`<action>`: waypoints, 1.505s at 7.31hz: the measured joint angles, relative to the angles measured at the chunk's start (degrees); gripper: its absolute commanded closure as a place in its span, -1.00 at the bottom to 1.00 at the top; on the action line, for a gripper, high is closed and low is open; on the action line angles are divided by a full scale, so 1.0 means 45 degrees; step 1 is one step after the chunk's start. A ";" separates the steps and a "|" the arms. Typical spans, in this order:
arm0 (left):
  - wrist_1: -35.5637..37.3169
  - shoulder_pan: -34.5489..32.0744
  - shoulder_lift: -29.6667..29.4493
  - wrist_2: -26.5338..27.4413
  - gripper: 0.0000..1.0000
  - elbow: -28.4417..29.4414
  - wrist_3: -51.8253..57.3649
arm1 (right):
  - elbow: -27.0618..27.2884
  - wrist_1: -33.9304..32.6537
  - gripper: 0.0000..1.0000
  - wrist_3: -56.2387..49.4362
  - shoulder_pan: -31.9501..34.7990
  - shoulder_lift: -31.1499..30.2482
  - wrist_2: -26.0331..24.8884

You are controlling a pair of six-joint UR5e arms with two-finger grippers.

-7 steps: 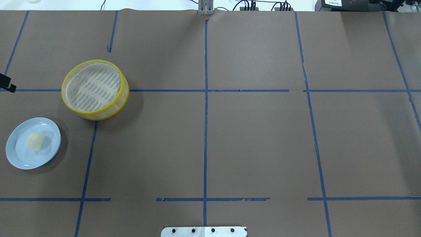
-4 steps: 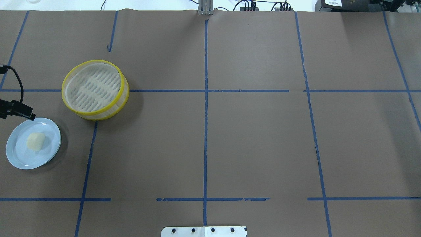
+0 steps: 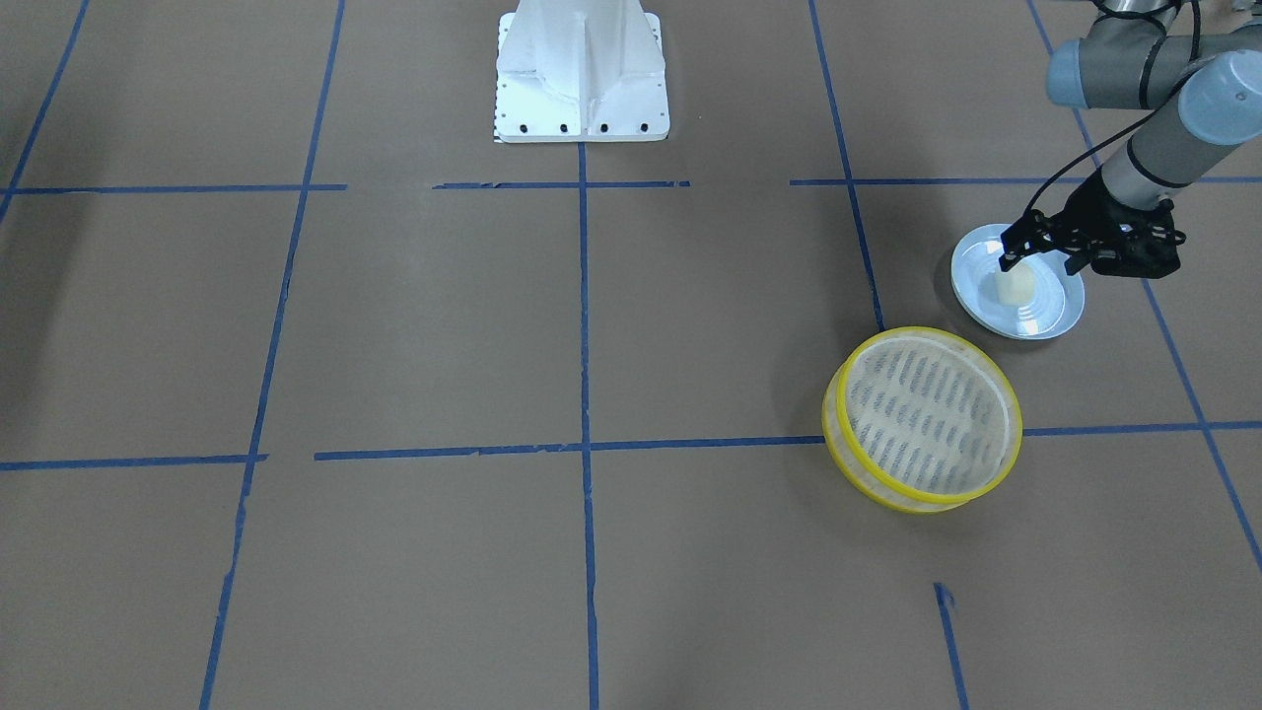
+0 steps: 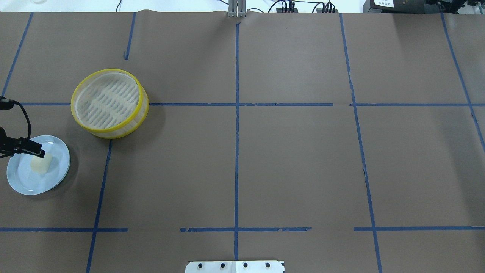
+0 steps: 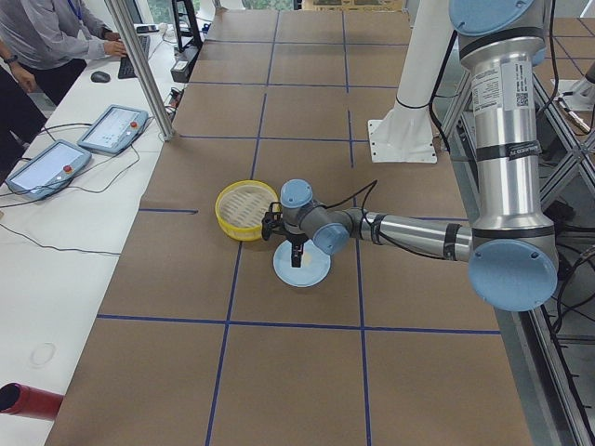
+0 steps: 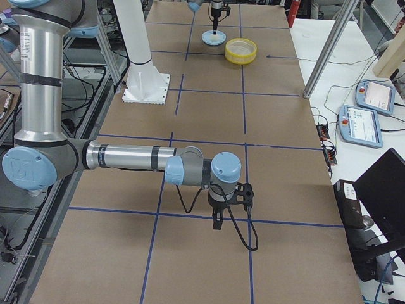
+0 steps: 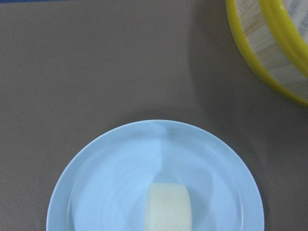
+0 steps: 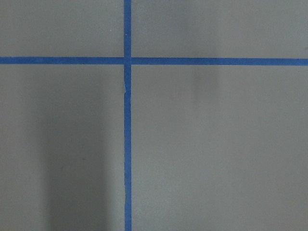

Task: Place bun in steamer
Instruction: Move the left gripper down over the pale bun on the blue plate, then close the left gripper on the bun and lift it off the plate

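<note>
Honestly, the left tool (image 3: pixel 1040 260) hangs spread open and empty just above the bun (image 3: pixel 1016 284), so I'd drop straight down, centre it, squeeze gently.

Cream-white bun (image 4: pixel 41 165) lies on the blue plate (image 4: pixel 22 182), near the upright yellow-rimmed steamer (image 4: pixel 108 100).

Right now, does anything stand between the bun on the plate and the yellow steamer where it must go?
Nothing visible does. The bun lies on the blue plate, and only flat brown paper separates the plate from the steamer. The left gripper hangs above the bun, with nothing between them.
</note>
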 measured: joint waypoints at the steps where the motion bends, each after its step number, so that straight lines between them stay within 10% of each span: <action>1: -0.0050 0.0186 -0.0013 0.0189 -1.00 0.0086 -0.0055 | 0.0000 0.0000 -1.00 0.0000 -0.0001 -0.0001 0.0000; 7: -0.0080 0.0737 -0.0125 0.0596 -1.00 0.0509 -0.0079 | 0.0000 0.0000 -1.00 0.0000 -0.0011 0.0015 0.0000; 11: -0.0089 0.0842 -0.0126 0.0675 0.03 0.0489 -0.0079 | 0.0000 0.0000 -1.00 0.0000 -0.0009 0.0003 0.0000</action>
